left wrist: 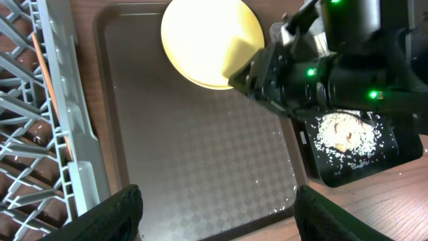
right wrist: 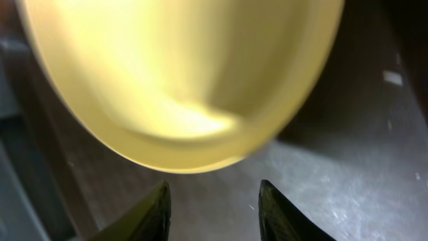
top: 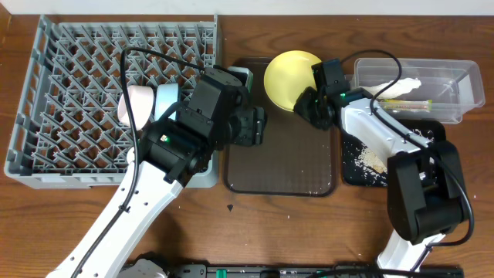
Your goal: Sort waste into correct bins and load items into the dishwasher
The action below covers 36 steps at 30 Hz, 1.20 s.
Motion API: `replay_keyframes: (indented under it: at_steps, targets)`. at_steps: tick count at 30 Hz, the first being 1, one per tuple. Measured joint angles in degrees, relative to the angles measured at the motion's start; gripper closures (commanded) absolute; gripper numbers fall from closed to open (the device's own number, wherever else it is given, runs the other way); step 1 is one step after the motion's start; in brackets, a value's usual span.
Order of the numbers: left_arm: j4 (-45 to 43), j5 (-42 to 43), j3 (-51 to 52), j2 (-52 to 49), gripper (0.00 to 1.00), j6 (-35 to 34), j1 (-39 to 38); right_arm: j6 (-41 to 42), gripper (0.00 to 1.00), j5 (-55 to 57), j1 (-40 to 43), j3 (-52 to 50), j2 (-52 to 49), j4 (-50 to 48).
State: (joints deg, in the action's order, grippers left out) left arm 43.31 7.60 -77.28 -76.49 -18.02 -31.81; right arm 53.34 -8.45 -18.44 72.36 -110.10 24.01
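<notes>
**Right pincer open at the rim of the yellow plate**

The right pincer (right wrist: 214, 207) stands open – its two dark fingertips are apart, with only the dark-brown tray (top: 282, 166) showing between them. The yellow plate (right wrist: 180, 73) lies just beyond those tips, blurred in the right wrist view, and is not between them. From overhead the same pincer sits at the plate's edge, on the side that faces the bins. The plate rests at the far end of the tray.

Behind the right pincer, along its own arm, lies the shallow black tray (top: 351, 174) with beige rice-like crumbs (top: 372, 160) scattered in it. To that pincer's right is the clear tub (top: 455, 77), which holds the crumpled white wrapper (top: 394, 86) and the yellow-green packet (top: 405, 103).

The left pincer (left wrist: 217, 214) is open wide and empty – it hangs above the brown tray, which fills the space between and ahead of its fingers. The plate lies ahead of it, further up the tray. Just to its left runs the wall of the grey dish rack (left wrist: 60, 114). In the rack, beside the left arm, sit a white bowl (top: 137, 104) and a light-blue bowl (top: 166, 96), side by side. Everything stands on the wooden counter (top: 309, 232).
</notes>
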Motion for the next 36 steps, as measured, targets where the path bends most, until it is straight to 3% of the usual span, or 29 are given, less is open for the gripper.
replay_keyframes:
  at_steps: [11, 15, 18, 24, 29, 36]
  targets:
    - [0.00, 0.00, 0.00, 0.00, 0.27, 0.00, 0.00, 4.42, 0.56, 11.32, -0.61, 0.00, -2.29, -1.27]
    - [0.02, -0.02, 0.00, 0.00, 0.27, 0.00, 0.00, 5.22, 0.71, 12.55, -1.03, 0.37, -5.18, -2.19]
    - [0.02, -0.02, 0.00, 0.00, 0.27, 0.00, 0.00, 5.07, 0.99, 12.26, -1.25, 0.57, -5.77, -2.29]
    - [0.02, -0.02, 0.00, 0.00, 0.24, 0.00, 0.00, 2.89, 0.99, 7.26, -1.29, 0.63, -5.88, -2.32]
    - [0.04, 0.00, 0.00, 0.00, 0.19, 0.02, 0.00, -3.78, 0.99, 1.84, 0.00, 0.00, -3.30, 0.07]
    - [0.04, 0.00, 0.00, 0.00, 0.14, 0.00, 0.00, -12.79, 0.99, -1.03, 3.43, -0.24, 10.56, 6.60]
